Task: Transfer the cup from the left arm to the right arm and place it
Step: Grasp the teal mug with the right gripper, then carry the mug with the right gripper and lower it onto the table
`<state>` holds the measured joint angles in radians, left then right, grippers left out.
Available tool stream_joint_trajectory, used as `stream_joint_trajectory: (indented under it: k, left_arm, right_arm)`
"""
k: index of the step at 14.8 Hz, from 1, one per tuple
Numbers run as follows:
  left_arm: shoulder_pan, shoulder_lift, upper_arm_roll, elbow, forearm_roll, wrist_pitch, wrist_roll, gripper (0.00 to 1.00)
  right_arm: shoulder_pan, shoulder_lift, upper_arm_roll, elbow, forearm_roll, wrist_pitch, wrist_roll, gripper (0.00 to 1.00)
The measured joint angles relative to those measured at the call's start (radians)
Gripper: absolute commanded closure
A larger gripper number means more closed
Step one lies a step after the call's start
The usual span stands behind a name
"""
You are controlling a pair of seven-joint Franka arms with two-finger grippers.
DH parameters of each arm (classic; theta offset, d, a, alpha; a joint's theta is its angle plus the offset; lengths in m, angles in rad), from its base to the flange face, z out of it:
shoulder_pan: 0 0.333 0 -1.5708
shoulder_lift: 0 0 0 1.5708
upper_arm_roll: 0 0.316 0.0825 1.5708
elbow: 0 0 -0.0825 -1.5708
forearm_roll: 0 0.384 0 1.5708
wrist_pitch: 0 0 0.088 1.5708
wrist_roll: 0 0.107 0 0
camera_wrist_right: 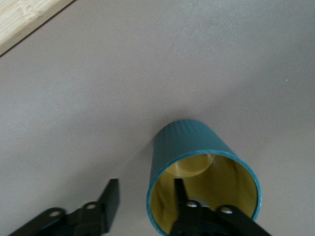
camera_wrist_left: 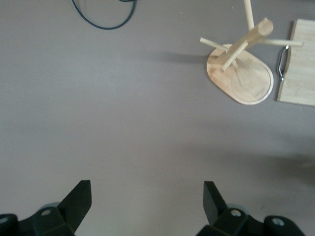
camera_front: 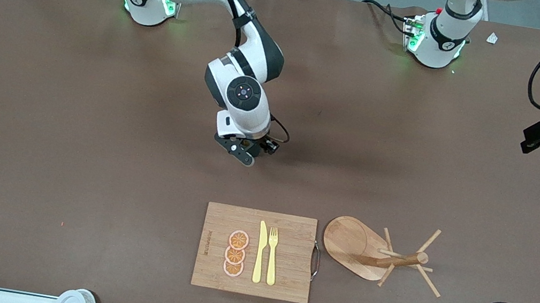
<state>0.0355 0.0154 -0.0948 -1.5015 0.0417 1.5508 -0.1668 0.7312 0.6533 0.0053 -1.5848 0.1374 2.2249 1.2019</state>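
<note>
Right arm at the cup, mid-table; left arm is moving, empty.

Right gripper (camera_wrist_right: 145, 206) straddles the cup (camera_wrist_right: 189, 142) wall, one finger inside the rim, one outside, jaws apart and not clamped. Cup stands on bare table (camera_front: 87, 144), farther from the front camera than the cutting board (camera_front: 281, 283) and peg stand (camera_front: 378, 253). Left gripper (camera_wrist_left: 147, 201) is wide open near its end of the table. Risk: a finger catching the rim on withdrawal would tip the cup.

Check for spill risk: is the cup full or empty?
Empty: the cup shows its bare ochre floor, with only one finger of the right gripper inside.
</note>
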Motion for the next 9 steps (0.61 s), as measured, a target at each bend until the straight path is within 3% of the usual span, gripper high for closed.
stream_joint_trajectory:
  k: [3,9]
  left_arm:
    - [0.014,-0.031,-0.008,-0.032,-0.005,0.000,0.029,0.00]
    - [0.010,-0.042,-0.066,-0.047,-0.006,0.000,0.031,0.00]
  right_arm:
    - [-0.001,0.001,-0.006,0.000,0.000,-0.033,-0.062,1.00]
    - [-0.049,-0.019,-0.026,0.035,-0.001,-0.106,-0.245,1.00]
